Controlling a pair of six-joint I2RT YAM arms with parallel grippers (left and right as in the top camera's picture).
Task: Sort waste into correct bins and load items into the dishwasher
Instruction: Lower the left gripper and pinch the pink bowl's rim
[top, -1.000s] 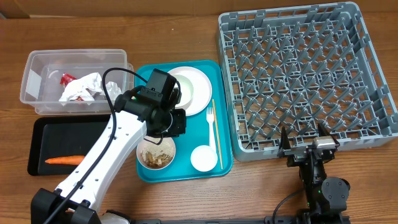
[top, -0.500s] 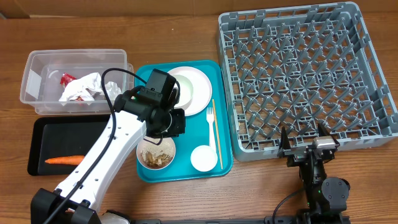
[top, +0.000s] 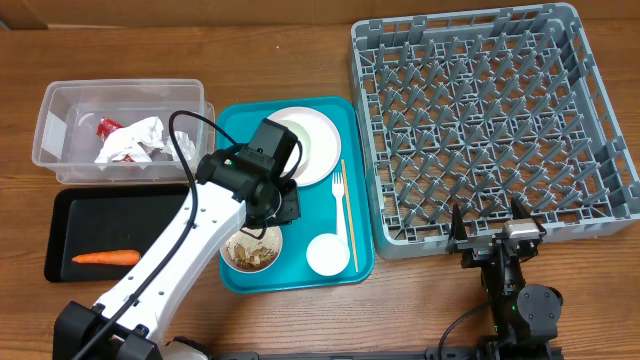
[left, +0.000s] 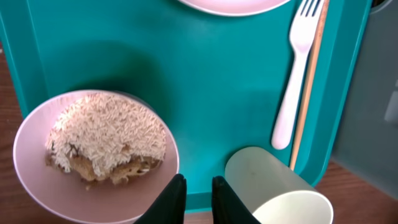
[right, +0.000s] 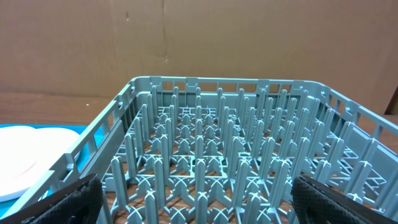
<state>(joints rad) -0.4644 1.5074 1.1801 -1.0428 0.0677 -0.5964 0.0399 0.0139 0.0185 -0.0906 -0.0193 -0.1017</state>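
My left gripper (left: 198, 196) hangs over the teal tray (left: 205, 93), its jaws parted by a narrow gap with nothing between them. It points at the tray's front rim, between a white bowl (left: 37, 180) of beige food scraps (left: 102, 140) and a small white cup (left: 273, 186) standing upright. A white fork (top: 338, 195), a thin wooden stick (top: 349, 215) and a white plate (top: 305, 145) also lie on the tray. My right gripper (right: 211, 199) stands wide open in front of the grey dish rack (top: 490, 120), holding nothing.
The clear tub (top: 60, 110) at the back left holds crumpled napkins (top: 135, 140) and a red wrapper (top: 107, 126). In front of it, the black tray (top: 110, 220) holds an orange carrot (top: 105, 257). The left arm (top: 170, 260) crosses the black tray's right end.
The left wrist has swung a little to the right over the teal tray. The right arm has not moved.
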